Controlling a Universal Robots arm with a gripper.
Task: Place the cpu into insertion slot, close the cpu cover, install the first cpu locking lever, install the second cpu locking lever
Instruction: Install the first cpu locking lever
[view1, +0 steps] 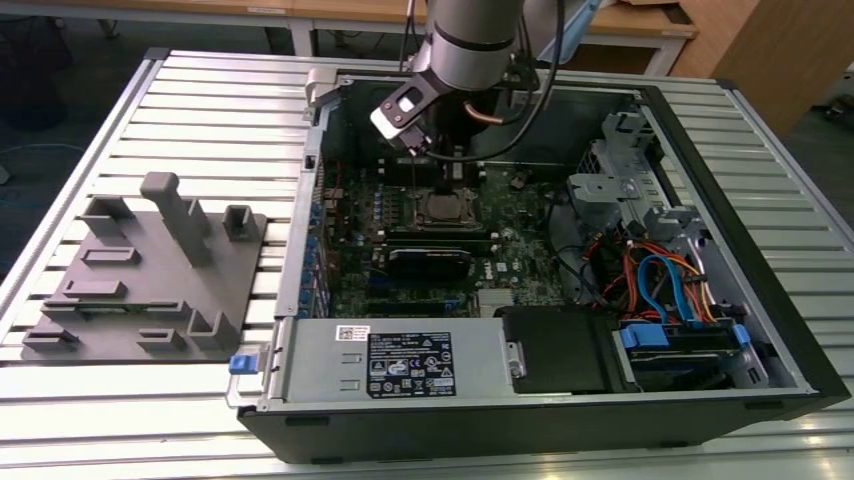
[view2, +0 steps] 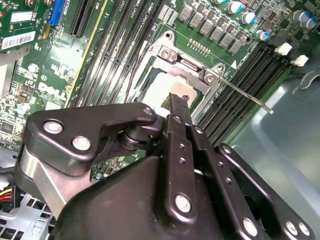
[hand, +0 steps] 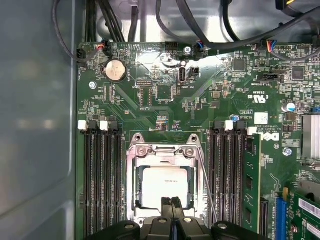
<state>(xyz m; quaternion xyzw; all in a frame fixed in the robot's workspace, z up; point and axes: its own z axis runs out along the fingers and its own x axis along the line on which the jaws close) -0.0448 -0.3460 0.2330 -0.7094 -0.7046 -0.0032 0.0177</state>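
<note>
Since the fingers of my black two-fingered gripper (hand: 171, 204) are pressed together with nothing between them, I am holding nothing. The tips sit right over one edge of the small flat square cpu with its silver-grey metal top (hand: 162, 184), though I cannot tell whether they touch it. That chip lies flat in the square dark insertion slot (hand: 138, 205) on the green circuit board (hand: 150, 100). The thin silver window-framed metal cpu cover (hand: 162, 151) looks folded down around it.

I judge the chip light, stiff and slick on top, with a delicate underside, so it wants taking by two opposite edges. The cover is thin springy sheet, best pushed on its frame. The thin steel wire locking lever (view2: 246, 96) should flex and spring back — its free end is the place to bear on.

The first wrist view looks straight down and gives the socket square-on. The second wrist view, slanting past my linkage, shows that lever running out over the long black memory slots (view2: 257, 67), its end seemingly lifted — a height the straight-down look flattens. The exterior view alone places me inside the open black computer case (view1: 534, 430), with a grey moulded parts tray (view1: 147, 270) on the exterior view's left.
</note>
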